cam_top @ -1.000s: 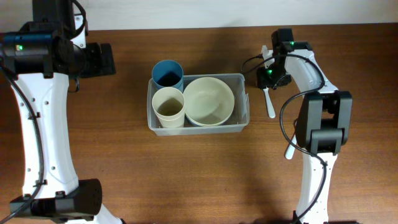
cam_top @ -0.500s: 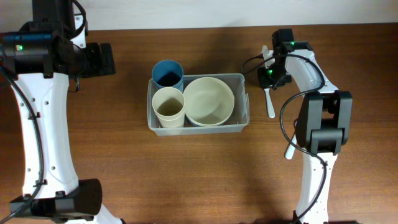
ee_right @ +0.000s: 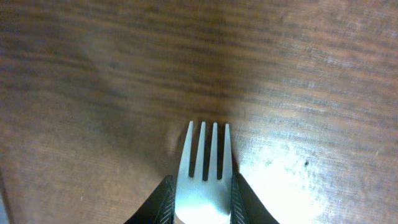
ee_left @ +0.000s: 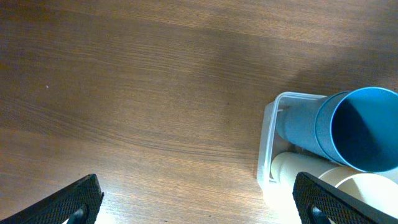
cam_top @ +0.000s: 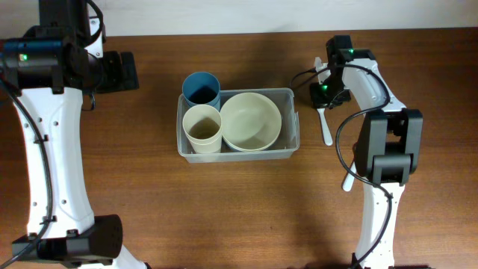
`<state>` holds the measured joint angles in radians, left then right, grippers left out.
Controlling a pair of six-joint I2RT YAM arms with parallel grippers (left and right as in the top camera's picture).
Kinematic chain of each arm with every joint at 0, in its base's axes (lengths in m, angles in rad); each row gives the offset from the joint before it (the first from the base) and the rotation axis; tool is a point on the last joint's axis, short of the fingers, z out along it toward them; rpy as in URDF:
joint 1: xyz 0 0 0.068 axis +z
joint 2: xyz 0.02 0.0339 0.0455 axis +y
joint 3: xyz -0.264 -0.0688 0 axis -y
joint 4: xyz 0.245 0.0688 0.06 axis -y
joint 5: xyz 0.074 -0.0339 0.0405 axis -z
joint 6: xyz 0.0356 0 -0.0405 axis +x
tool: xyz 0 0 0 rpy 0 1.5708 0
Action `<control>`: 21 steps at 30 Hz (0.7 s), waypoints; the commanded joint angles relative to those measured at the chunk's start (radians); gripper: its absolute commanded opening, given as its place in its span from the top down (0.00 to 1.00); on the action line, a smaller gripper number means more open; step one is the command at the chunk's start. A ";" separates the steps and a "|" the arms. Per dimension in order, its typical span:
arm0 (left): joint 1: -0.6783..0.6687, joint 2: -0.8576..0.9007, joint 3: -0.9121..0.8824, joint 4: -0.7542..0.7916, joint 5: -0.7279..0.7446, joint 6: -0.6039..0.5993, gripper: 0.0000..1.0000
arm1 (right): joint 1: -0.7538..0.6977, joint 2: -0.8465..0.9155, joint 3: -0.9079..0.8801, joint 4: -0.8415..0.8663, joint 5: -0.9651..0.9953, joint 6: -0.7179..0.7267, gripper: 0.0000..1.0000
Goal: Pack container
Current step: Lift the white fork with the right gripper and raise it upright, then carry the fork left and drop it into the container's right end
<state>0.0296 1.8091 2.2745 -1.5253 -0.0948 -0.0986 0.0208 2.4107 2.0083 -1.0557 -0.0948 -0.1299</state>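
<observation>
On the desk [cam_top: 224, 202] right of the container [cam_top: 239, 154], my right hand [ee_right: 202, 194] is pinched on the fork [ee_right: 208, 158]: grasp step, so next I should probably lift it over the rim.

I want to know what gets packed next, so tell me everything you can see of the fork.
The fork is white and plastic-looking, with four straight tines. It lies on the wooden table, right of the container and outside it. The right gripper pinches its neck, one finger on each side.

Table [cam_top: 149, 209] matt grained wood; container [cam_top: 237, 155] clear plastic; fork [ee_right: 205, 194] smooth white plastic.
</observation>
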 commanded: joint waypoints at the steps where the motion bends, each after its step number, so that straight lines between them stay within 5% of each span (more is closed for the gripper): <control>1: 0.004 -0.002 -0.001 0.000 -0.010 -0.006 0.00 | -0.003 0.019 0.069 -0.031 -0.002 0.008 0.77; 11: 0.004 -0.002 -0.001 0.000 -0.010 -0.006 0.00 | -0.002 0.019 0.327 -0.262 -0.017 0.008 0.77; 21: 0.004 -0.002 -0.001 0.000 -0.010 -0.006 0.00 | 0.000 0.019 0.510 -0.480 -0.293 -0.013 0.79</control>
<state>0.0296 1.8091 2.2745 -1.5253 -0.0944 -0.0986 0.0208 2.4229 2.4741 -1.5131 -0.2367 -0.1307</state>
